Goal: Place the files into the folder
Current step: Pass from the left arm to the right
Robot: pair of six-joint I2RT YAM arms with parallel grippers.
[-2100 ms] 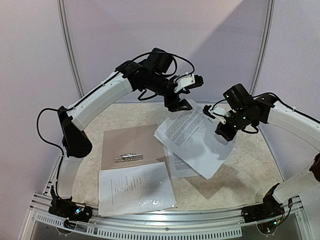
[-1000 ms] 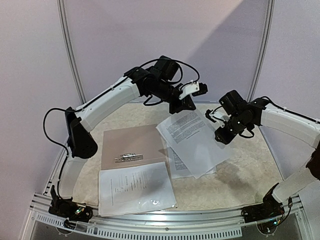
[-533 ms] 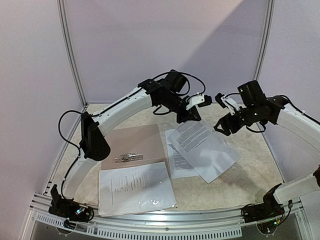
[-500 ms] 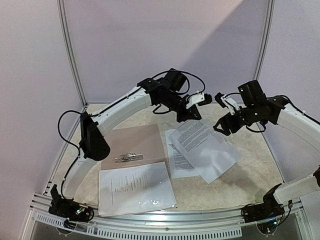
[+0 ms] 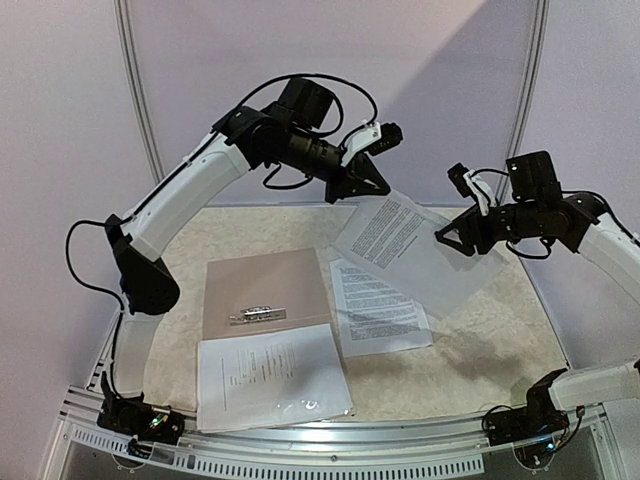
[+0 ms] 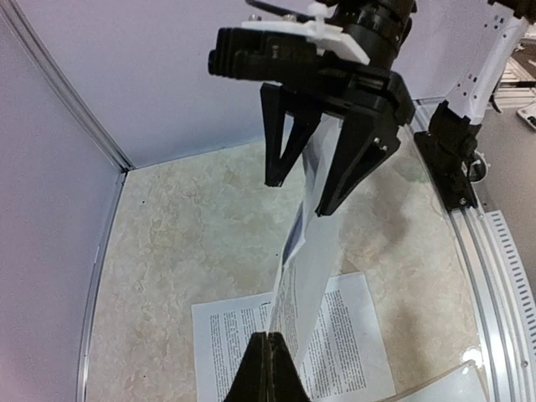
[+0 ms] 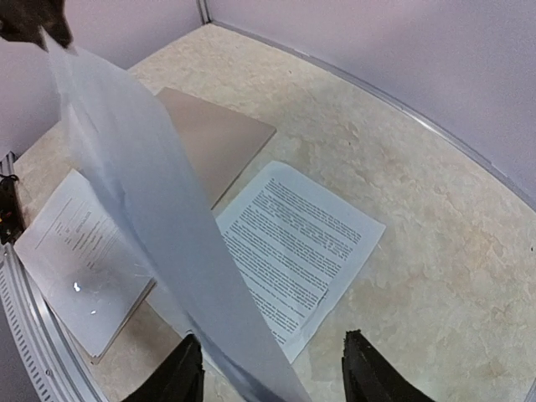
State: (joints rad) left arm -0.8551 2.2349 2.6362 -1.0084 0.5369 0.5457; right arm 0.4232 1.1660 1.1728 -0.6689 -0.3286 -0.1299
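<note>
In my left gripper (image 5: 364, 188), pinched shut, hangs one raised sheet (image 5: 410, 240); my right gripper (image 7: 273, 373) stands spread around its edge.

Top cam sits high behind, looking down over the whole table (image 5: 480, 345). Wrist cams face each other close-up, sharing the sheet (image 6: 311, 251).

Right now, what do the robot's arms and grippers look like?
The left arm and right arm have white links with black joints. The left gripper and right gripper are black, with tapered triangular fingers. Black cables loop over the wrists.
</note>
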